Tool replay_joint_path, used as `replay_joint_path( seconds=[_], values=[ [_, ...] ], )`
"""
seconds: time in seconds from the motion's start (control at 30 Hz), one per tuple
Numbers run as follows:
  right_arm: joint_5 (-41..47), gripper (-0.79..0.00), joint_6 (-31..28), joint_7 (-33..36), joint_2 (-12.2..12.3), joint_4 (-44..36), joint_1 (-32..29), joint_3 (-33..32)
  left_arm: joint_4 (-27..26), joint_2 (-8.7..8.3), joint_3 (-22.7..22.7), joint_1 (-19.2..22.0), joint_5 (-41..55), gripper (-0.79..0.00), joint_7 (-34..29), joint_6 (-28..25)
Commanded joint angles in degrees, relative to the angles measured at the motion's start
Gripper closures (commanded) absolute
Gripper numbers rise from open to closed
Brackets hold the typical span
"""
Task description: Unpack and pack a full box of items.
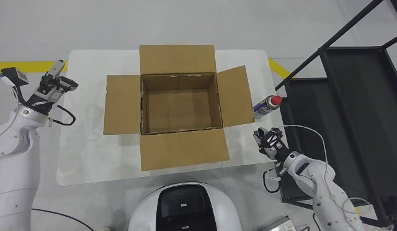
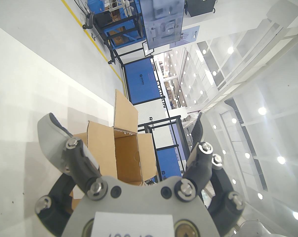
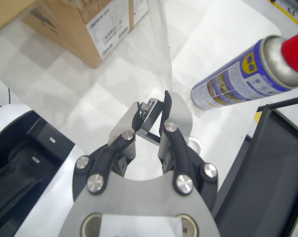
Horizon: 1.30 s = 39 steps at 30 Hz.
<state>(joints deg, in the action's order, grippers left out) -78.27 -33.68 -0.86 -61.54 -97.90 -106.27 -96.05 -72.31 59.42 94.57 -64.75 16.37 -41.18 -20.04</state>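
Note:
An open cardboard box (image 1: 181,108) stands in the middle of the white table (image 1: 87,156), flaps spread out and its inside bare. A blue spray can (image 1: 267,105) with a red cap stands at the table's right edge, close to the box's right flap. My right gripper (image 1: 268,136) hovers over the table's near right corner, just in front of the spray can (image 3: 242,75). The right gripper (image 3: 152,109) has its fingers drawn close, and a thin clear strip (image 3: 161,38) rises from their tips. My left gripper (image 1: 60,77) is beyond the table's left edge. The left gripper (image 2: 124,124) is open and holds nothing, and it faces the box (image 2: 126,154).
A black metal rack (image 1: 335,107) stands against the table's right side, close to the can and my right arm. Its frame (image 3: 274,136) is right beside that gripper. A yellow floor line (image 1: 25,65) runs under the table.

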Motion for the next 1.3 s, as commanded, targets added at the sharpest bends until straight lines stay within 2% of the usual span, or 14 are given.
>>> replay_joint_path(
  seconds=[0.0, 0.2, 0.4, 0.6, 0.77, 0.93, 1.1, 1.27],
  values=[
    [1.7, 0.000, -2.8, -0.8, 0.2, -2.5, -2.2, -2.2, 0.0, 0.00, 0.0, 0.0, 0.0, -0.785, 0.0, 0.0],
    [7.3, 0.000, -12.2, -0.6, 1.0, -9.3, -7.4, -8.6, 0.0, 0.00, 0.0, 0.0, 0.0, -0.785, 0.0, 0.0],
    [10.6, 0.000, -17.3, 1.5, 1.4, -14.3, -7.7, -8.7, 0.0, 0.00, 0.0, 0.0, 0.0, -0.785, 0.0, 0.0],
    [13.2, 0.000, -14.3, 9.5, 1.4, -16.6, -0.7, -0.9, 0.0, 0.00, 0.0, 0.0, 0.0, -0.785, 0.0, 0.0],
    [16.7, 0.000, -10.2, 19.1, 1.1, -16.1, 9.1, 7.7, 0.0, 0.00, 0.0, 0.0, 0.0, -0.785, 0.0, 0.0],
    [17.5, 0.000, -3.5, 27.2, 0.2, -13.6, 19.6, 16.7, 0.0, 0.00, 0.0, 0.0, 0.0, -0.785, 0.0, 0.0],
    [16.8, 0.000, 3.9, 32.4, -1.2, -9.1, 29.2, 25.2, 0.0, 0.00, 0.0, 0.0, 0.0, -0.785, 0.0, 0.0],
    [15.6, 0.000, 10.8, 33.5, -3.0, -3.2, 36.6, 32.9, 0.0, 0.00, 0.0, 0.0, 0.0, -0.785, 0.0, 0.0]
  ],
)
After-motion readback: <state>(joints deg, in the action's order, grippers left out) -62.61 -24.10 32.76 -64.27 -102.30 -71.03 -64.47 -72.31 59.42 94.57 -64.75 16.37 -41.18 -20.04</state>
